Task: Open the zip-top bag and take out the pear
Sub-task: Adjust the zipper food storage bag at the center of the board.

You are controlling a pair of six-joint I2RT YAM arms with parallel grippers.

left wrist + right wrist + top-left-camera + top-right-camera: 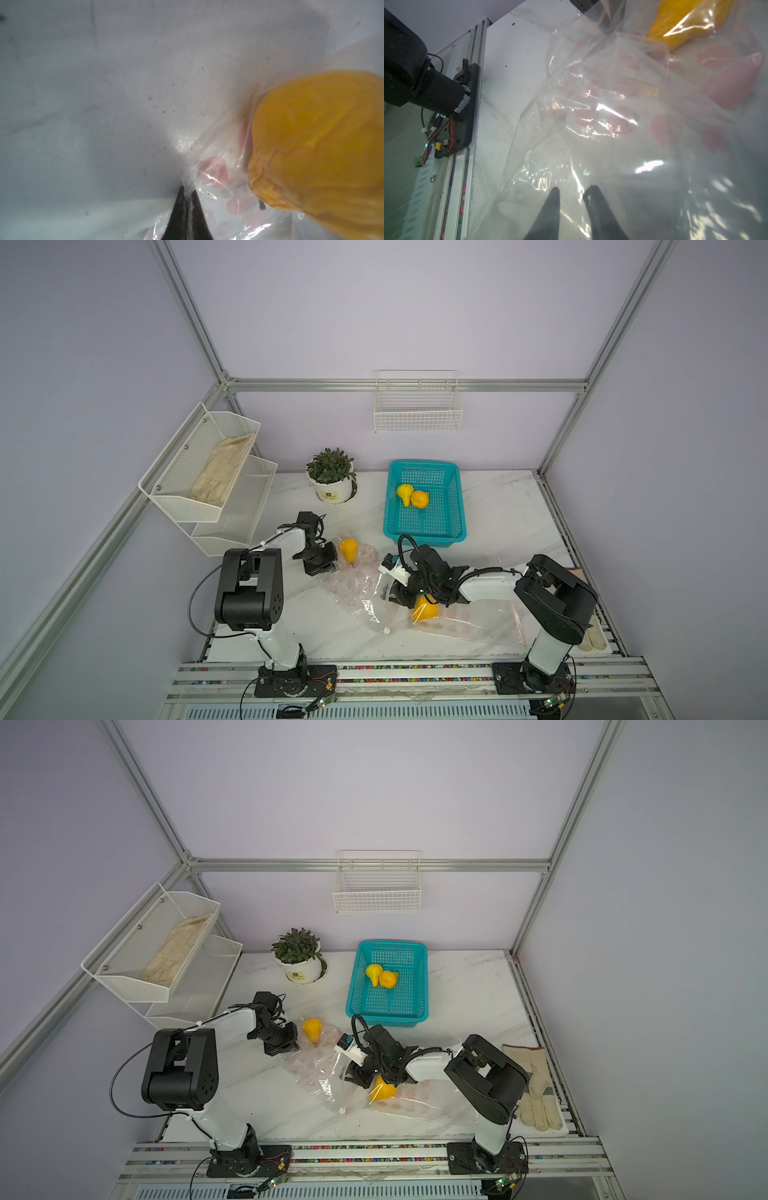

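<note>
Two clear zip-top bags with pink dots lie side by side mid-table. The left bag [357, 585] holds a yellow pear [348, 549] at its far end. My left gripper [332, 568] is shut on that bag's corner beside the pear [320, 145], with film pinched between the jaws [188, 188]. The right bag [478, 622] holds a second pear [424, 608], partly hidden under my right wrist. My right gripper [397, 595] hovers near the gap between the bags. Its jaws [572, 190] stand a narrow gap apart, with plastic film draped across them.
A teal basket [455, 506] at the back holds two yellow fruits [411, 495]. A potted plant [332, 477] stands to its left. A white wire rack [208, 472] is on the left wall. A glove [536, 1085] lies by the right edge.
</note>
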